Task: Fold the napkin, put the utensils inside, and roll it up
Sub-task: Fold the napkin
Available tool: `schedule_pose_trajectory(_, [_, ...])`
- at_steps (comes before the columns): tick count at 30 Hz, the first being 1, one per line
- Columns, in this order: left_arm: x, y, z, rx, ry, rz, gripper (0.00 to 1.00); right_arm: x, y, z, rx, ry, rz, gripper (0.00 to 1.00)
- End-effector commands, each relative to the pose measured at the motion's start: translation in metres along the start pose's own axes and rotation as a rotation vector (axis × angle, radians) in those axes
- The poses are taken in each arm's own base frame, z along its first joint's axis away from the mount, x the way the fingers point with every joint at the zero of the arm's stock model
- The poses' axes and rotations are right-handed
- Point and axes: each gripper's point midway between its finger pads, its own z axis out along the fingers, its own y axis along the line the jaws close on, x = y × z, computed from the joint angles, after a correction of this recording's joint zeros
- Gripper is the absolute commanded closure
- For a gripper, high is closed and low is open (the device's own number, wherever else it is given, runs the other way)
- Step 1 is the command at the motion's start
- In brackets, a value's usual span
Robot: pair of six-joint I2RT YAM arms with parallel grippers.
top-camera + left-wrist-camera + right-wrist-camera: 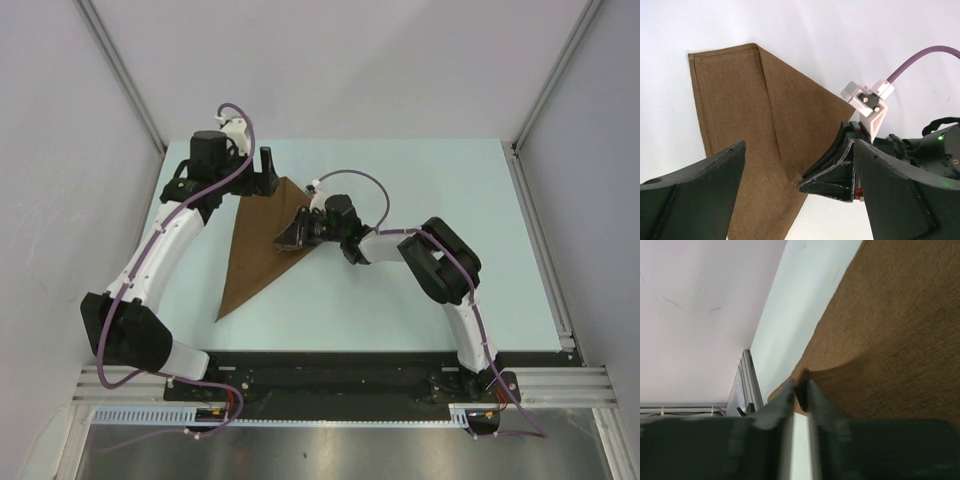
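The napkin [262, 250] lies on the counter [406, 286] as a long brown triangle, its sharp tip pointing toward the left arm's base. Midway up, at the tip of the folded-over flap, the right gripper [293, 236] sits low over the cloth. Its wrist view shows the jaws almost together, with the lifted edge of that flap pinched between them. Farther back, the left gripper [258, 168] hovers by the far corner, spread wide and grasping nothing. No utensils show in any view. This looks like the folding step: one diagonal fold is laid and its corner is in hand. Next, I judge, the pinched corner needs setting flat and in line with the layer below before release, without dragging the fold askew.
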Motion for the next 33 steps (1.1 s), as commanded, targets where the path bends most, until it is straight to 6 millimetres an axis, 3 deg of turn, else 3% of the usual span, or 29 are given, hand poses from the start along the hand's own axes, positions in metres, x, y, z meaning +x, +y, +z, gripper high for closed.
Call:
schedule_pose_trajectory(1, [-0.018,-0.005,-0.015,0.028,-0.072,-0.01,0.07,0.012,0.002,0.005,-0.011,0.027,-0.063,0.49])
schedule_pose_trajectory(2, [-0.02,-0.004,-0.017,0.026,-0.077,-0.011,0.07,0.011,0.01,0.004,-0.036,0.034,-0.099,0.4])
schedule_pose_trajectory(4, [-0.027,-0.007,-0.028,0.05,-0.102,-0.012,0.07,0.006,0.028,-0.002,-0.056,0.041,-0.161,0.33])
schedule_pose_trajectory(7, [-0.041,0.006,-0.047,0.03,-0.169,-0.034,0.04,0.003,0.05,-0.013,-0.059,0.09,-0.316,0.3])
schedule_pose_trajectory(8, [-0.044,0.02,-0.062,-0.008,-0.209,-0.046,0.01,0.005,0.057,-0.014,-0.053,0.105,-0.366,0.29])
schedule_pose_trajectory(10, [-0.048,0.036,-0.08,-0.058,-0.269,-0.066,0.0,0.015,0.054,-0.021,0.006,0.165,-0.533,0.29])
schedule_pose_trajectory(11, [-0.041,0.054,-0.092,-0.118,-0.292,-0.092,0.0,0.015,0.051,-0.021,0.049,0.171,-0.603,0.28])
schedule_pose_trajectory(12, [-0.034,0.062,-0.094,-0.149,-0.282,-0.103,0.0,0.029,0.062,-0.016,0.05,0.195,-0.669,0.28])
schedule_pose_trajectory(14, [-0.016,0.09,-0.096,-0.245,-0.25,-0.124,0.0,0.04,0.06,-0.011,0.083,0.214,-0.803,0.28])
schedule_pose_trajectory(15, [-0.012,0.102,-0.099,-0.306,-0.255,-0.127,0.0,0.058,0.073,-0.004,0.055,0.229,-0.835,0.28])
schedule_pose_trajectory(17, [0.004,0.117,-0.099,-0.371,-0.226,-0.13,0.0,0.072,0.073,0.01,0.07,0.233,-0.964,0.29])
schedule_pose_trajectory(18, [0.006,0.129,-0.105,-0.439,-0.234,-0.131,0.0,0.089,0.087,0.02,0.046,0.24,-1.019,0.28])
schedule_pose_trajectory(19, [0.01,0.138,-0.106,-0.474,-0.233,-0.134,0.0,0.09,0.086,0.026,0.069,0.223,-1.084,0.28])
schedule_pose_trajectory(20, [0.01,0.142,-0.109,-0.492,-0.237,-0.141,0.0,0.1,0.079,0.034,0.08,0.232,-1.116,0.28])
schedule_pose_trajectory(22, [0.01,0.15,-0.114,-0.506,-0.252,-0.165,0.0,0.12,0.092,0.047,0.056,0.207,-1.185,0.28])
schedule_pose_trajectory(23, [0.009,0.149,-0.114,-0.494,-0.262,-0.178,0.0,0.132,0.084,0.053,0.057,0.229,-1.239,0.28])
schedule_pose_trajectory(25, [0.01,0.149,-0.111,-0.471,-0.269,-0.191,0.0,0.15,0.089,0.061,0.054,0.214,-1.308,0.28])
schedule_pose_trajectory(29, [0.009,0.147,-0.108,-0.438,-0.276,-0.21,0.0,0.168,0.08,0.07,0.073,0.211,-1.393,0.27])
schedule_pose_trajectory(33, [0.009,0.146,-0.105,-0.398,-0.284,-0.236,0.0,0.164,0.069,0.077,0.135,0.151,-1.473,0.28])
